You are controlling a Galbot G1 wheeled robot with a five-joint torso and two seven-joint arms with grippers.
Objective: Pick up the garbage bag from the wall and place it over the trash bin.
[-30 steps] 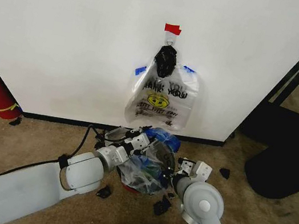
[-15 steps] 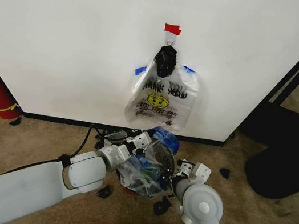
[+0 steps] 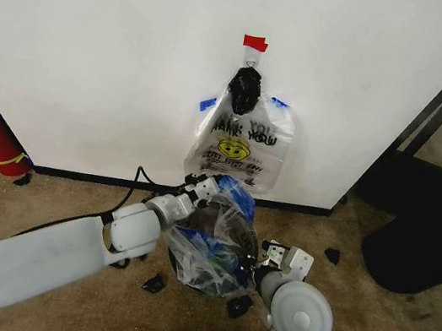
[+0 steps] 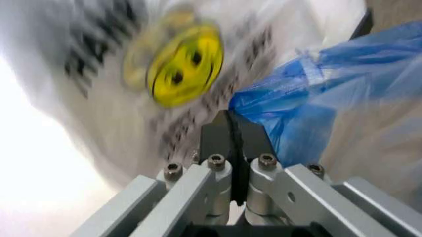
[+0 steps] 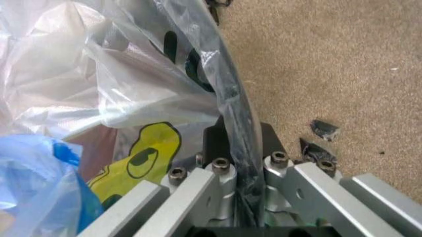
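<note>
My left pincer (image 3: 210, 188) is clenched on the blue-trimmed edge of the garbage bag (image 3: 211, 245), at about twelve o'clock on the bag's mouth, close under the wall (image 3: 96, 49). In the left wrist view the jaws stand pressed together, with a fold of blue film (image 4: 310, 98) running into them. My right pincer (image 3: 264, 269) grips the opposite side, at about four o'clock; there a dark, twisted strand of the rim (image 5: 231, 94) passes between the closed jaws.

I judge the two holds are set across from each other so the mouth stays stretched wide enough to pass around the trash bin (image 3: 200, 284). The bin sits on the carpet under the crumpled film, so little of it shows and I cannot tell how far the rim is covered.

The bunch of spare bags (image 3: 239, 147) hangs from a small hook (image 3: 244, 89) on the wall, at twelve o'clock from my left pincer, just below the red tape (image 3: 255, 43).
</note>
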